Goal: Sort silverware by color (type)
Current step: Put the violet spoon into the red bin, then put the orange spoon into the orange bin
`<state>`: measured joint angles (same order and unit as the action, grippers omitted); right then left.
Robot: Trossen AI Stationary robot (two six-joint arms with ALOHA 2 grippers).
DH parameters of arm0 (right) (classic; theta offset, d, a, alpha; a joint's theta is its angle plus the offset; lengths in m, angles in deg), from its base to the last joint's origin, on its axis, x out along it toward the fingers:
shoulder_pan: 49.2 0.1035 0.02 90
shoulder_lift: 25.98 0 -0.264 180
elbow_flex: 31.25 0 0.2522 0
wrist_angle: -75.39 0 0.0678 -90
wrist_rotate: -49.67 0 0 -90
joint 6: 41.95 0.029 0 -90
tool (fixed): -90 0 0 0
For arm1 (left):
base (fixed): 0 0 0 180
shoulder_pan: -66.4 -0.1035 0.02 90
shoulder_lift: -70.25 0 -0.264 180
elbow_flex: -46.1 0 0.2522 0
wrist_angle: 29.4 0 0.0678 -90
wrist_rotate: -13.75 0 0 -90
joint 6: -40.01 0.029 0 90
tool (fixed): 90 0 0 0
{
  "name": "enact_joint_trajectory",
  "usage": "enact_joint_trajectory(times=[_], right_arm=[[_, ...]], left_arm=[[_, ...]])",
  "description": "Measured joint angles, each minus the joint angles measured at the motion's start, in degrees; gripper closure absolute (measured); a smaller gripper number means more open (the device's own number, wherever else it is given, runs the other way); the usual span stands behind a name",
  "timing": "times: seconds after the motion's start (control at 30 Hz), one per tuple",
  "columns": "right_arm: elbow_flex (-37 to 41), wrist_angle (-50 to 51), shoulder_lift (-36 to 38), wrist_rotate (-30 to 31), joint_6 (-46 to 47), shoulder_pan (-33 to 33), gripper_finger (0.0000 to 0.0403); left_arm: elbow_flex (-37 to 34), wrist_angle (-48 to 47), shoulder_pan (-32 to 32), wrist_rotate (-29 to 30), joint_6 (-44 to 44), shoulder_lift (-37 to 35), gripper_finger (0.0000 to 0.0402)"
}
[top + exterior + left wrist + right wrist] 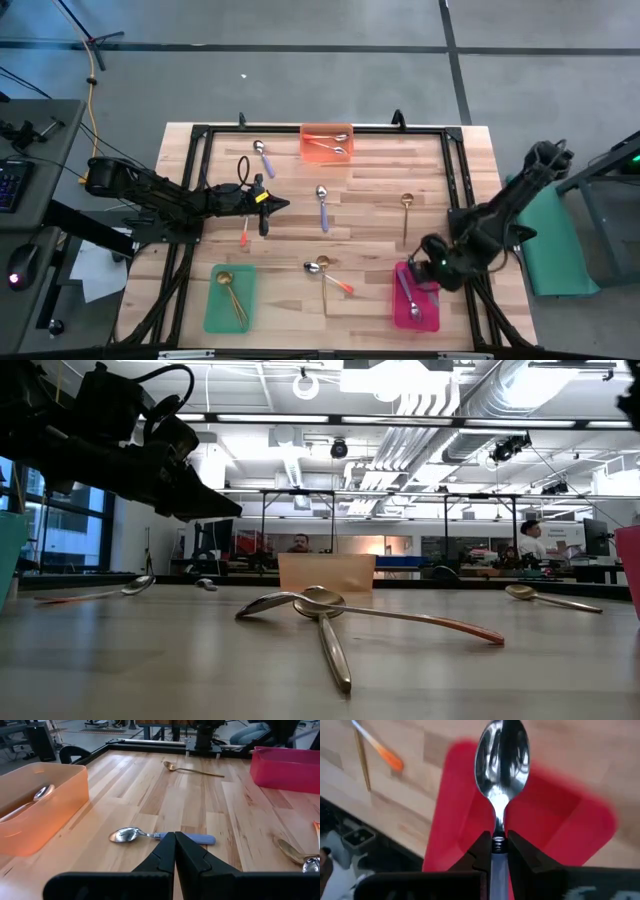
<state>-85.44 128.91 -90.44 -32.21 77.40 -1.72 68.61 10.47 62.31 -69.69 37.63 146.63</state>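
My right gripper hangs over the pink tray at the near right, shut on a silver spoon with a pale purple handle. My left gripper is shut and holds nothing. It hovers left of centre, just short of a purple-handled spoon that lies flat on the table. More silverware lies loose: another purple-handled spoon, a gold one, an orange-handled one, and a gold and an orange-handled spoon crossed. My right gripper pinches the spoon between its two fingers where the purple handle meets the silver neck. The spoon runs along the fingers, with its bowl sticking out ahead of them. The fingers slant steeply down. The spoon is lifted clear above the pink tray.
An orange tray with spoons stands at the far edge. A green tray with a gold spoon lies at the near left. A black frame runs around the tabletop. Bare wood lies between the loose spoons in the middle.
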Motion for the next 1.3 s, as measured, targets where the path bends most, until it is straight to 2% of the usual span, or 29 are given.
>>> enact_joint_trajectory(times=[0.2,0.63,0.87,1.3], right_arm=[[0.0,-4.5,-5.6,0.8,3.7,3.9,0.0384],[0.0,-8.9,-14.0,1.1,3.5,3.9,0.0384],[0.0,-10.9,-15.4,1.1,1.3,3.9,0.0383],[0.0,-10.7,-12.1,0.2,-6.5,2.4,0.0301]], left_arm=[[0.0,0.0,0.0,0.0,0.0,0.0,0.0401],[0.0,0.0,0.0,0.0,-0.6,0.0,0.0401],[0.0,-0.1,0.0,0.0,-0.5,0.0,0.0401],[0.0,-0.2,0.0,0.0,-0.6,0.0,0.0401]])
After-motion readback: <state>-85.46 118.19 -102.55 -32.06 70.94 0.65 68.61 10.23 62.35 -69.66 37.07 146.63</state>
